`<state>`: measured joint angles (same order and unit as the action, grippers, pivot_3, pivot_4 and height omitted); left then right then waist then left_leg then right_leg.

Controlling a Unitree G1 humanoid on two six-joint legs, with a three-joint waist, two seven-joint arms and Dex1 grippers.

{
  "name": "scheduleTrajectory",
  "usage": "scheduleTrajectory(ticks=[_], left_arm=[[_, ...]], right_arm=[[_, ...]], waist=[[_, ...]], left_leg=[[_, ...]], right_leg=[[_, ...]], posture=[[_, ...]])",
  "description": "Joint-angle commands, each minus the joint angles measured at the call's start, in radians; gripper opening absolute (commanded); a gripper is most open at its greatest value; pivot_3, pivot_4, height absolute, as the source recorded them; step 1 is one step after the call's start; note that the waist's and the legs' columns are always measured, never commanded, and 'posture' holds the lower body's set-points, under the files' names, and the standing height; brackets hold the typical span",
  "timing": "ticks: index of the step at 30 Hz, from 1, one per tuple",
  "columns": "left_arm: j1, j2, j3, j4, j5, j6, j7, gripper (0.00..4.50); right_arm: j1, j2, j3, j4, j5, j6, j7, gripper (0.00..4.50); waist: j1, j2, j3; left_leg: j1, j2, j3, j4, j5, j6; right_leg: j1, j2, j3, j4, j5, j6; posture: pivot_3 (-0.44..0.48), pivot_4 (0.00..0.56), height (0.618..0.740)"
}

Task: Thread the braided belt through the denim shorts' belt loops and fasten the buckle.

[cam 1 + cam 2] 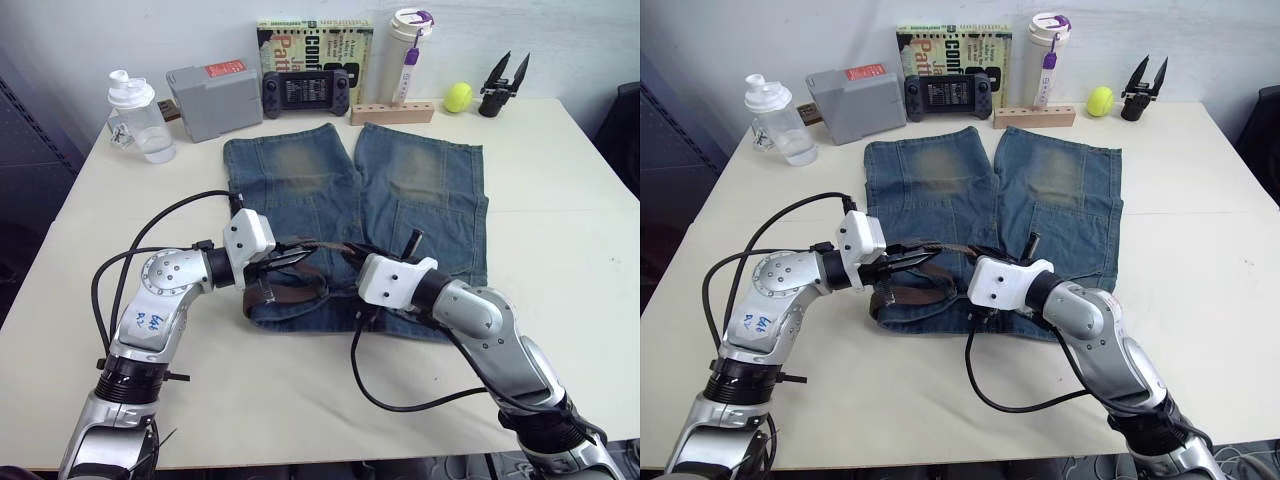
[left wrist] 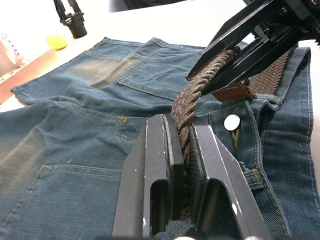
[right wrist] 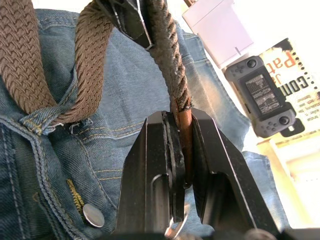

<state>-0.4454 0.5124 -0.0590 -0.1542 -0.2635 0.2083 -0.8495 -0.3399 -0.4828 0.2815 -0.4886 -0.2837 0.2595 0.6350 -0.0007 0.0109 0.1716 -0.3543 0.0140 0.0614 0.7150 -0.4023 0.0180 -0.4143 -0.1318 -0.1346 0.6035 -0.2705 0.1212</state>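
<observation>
Your left gripper (image 2: pixel 182 165) has its jaws clamped on the braided belt (image 2: pixel 192 95); your right gripper (image 3: pixel 182 165) has its jaws pinched on the belt's brown leather tip; the strap spans between them above the waistband of the denim shorts (image 1: pixel 400 190), which lie flat on the bench (image 1: pixel 560 230).

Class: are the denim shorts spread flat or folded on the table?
Spread flat. The denim shorts lie open on the table, both legs side by side, front up.
</observation>
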Motion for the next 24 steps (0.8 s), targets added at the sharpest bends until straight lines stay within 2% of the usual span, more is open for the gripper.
scheduleTrajectory(ticks=[1,7,9,14,16,24], left_arm=[[0.014,-0.007,0.013,-0.062,-0.004,-0.009,0.028,0.0],[0.036,-0.027,0.053,-0.081,-0.019,0.014,0.102,0.0],[0.036,-0.027,0.067,-0.086,-0.029,0.025,0.115,0.0],[0.038,-0.023,0.073,-0.094,-0.034,0.035,0.119,0.0],[0.039,-0.024,0.071,-0.094,-0.033,0.036,0.119,0.0],[0.035,-0.026,0.066,-0.094,-0.034,0.042,0.119,0.0]], right_arm=[[0.007,0.035,-0.057,-0.047,0.08,0.102,0.012,1.18],[0.111,0.005,-0.198,-0.19,0.242,0.246,0.064,3.99],[0.17,-0.01,-0.227,-0.241,0.292,0.269,0.084,4.38],[0.251,-0.025,-0.239,-0.277,0.33,0.304,0.074,4.38],[0.267,-0.043,-0.208,-0.24,0.279,0.296,0.047,4.38],[0.269,0.03,-0.167,-0.118,0.227,0.369,-0.09,4.38]], waist=[[0.001,0.0,0.0],[0.009,0.0,0.0],[0.008,0.0,0.0],[0.007,0.0,0.0],[0.006,0.0,0.0],[0.008,0.0,0.0]], left_leg=[[0.0,0.0,0.0,0.0,0.0,0.0],[0.0,0.0,-0.001,0.0,0.0,0.0],[0.0,0.0,-0.001,0.0,0.0,0.0],[0.001,0.0,0.0,0.0,0.0,0.0],[0.001,0.0,0.0,0.0,0.0,0.0],[0.001,0.0,0.0,0.0,0.0,0.0]], right_leg=[[0.0,0.0,0.0,0.0,0.0,0.0],[0.0,0.0,0.0,0.0,0.0,0.0],[0.0,0.0,0.0,0.0,0.0,0.0],[0.001,0.0,0.001,0.001,0.0,0.0],[0.001,0.0,0.001,0.001,0.0,0.0],[0.001,0.0,0.001,0.0,0.0,0.0]], posture=[[0.0,0.15,0.726],[0.0,0.15,0.726],[0.0,0.15,0.726],[0.0,0.15,0.726],[0.0,0.15,0.726],[0.0,0.15,0.726]])
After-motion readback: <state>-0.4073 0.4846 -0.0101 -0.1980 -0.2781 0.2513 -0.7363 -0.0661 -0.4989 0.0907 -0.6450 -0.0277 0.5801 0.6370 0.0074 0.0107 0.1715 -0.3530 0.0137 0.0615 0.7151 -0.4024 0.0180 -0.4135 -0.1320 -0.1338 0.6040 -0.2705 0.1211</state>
